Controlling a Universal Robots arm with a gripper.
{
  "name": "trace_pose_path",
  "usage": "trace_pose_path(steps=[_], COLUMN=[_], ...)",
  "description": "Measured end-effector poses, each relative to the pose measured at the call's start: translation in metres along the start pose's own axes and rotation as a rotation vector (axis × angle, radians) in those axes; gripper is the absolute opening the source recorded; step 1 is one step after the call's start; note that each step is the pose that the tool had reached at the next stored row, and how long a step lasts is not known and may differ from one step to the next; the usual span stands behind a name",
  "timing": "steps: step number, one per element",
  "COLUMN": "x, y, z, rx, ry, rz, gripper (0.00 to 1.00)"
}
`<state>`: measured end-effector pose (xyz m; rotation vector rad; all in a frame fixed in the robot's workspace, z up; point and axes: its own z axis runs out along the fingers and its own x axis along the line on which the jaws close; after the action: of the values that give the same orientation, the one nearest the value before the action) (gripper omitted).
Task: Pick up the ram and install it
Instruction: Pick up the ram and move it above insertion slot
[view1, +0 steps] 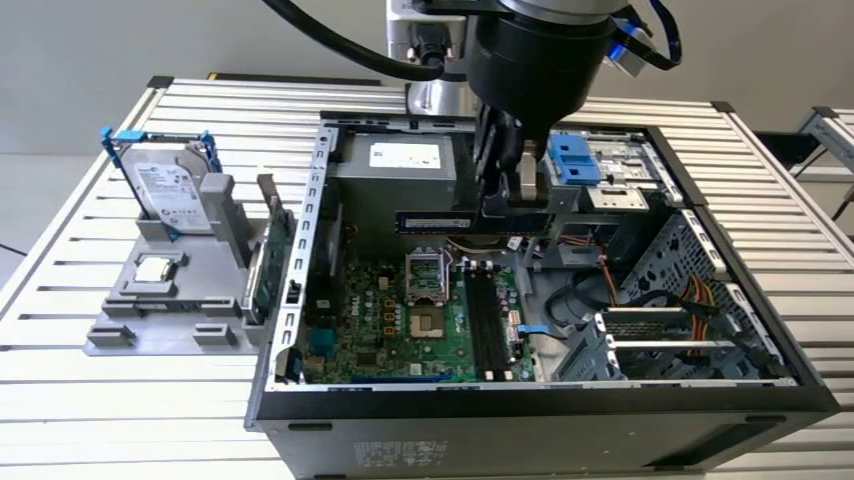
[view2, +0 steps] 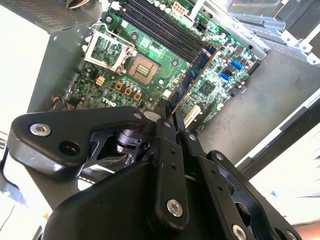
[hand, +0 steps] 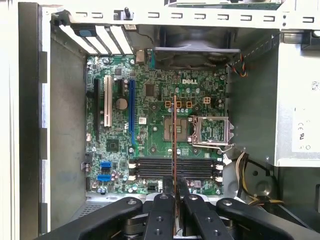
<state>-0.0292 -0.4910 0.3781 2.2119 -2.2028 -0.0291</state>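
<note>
Above the open computer case (view1: 534, 430), the tool (view1: 513, 212) grips the ram (view1: 434, 222) by its upper edge; light, stiff, thin, likely fragile; contacts best untouched.

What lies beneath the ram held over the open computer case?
Below the ram, the green motherboard with empty memory slots and an open processor socket. The gripper hides the board's near edge.

Gripper (view1: 514, 207) grips ram (view1: 434, 222), apparently clear above motherboard (view1: 387, 320).
</note>
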Motion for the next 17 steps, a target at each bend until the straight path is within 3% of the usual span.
trace_pose_path(steps=[10, 17], x=[0.0, 0.0], y=[-0.0003, -0.0003], z=[0.0, 0.0001], rx=[0.0, 0.0], ry=[-0.0001, -0.0021], rz=[0.007, 0.077], gripper=[0.0, 0.0])
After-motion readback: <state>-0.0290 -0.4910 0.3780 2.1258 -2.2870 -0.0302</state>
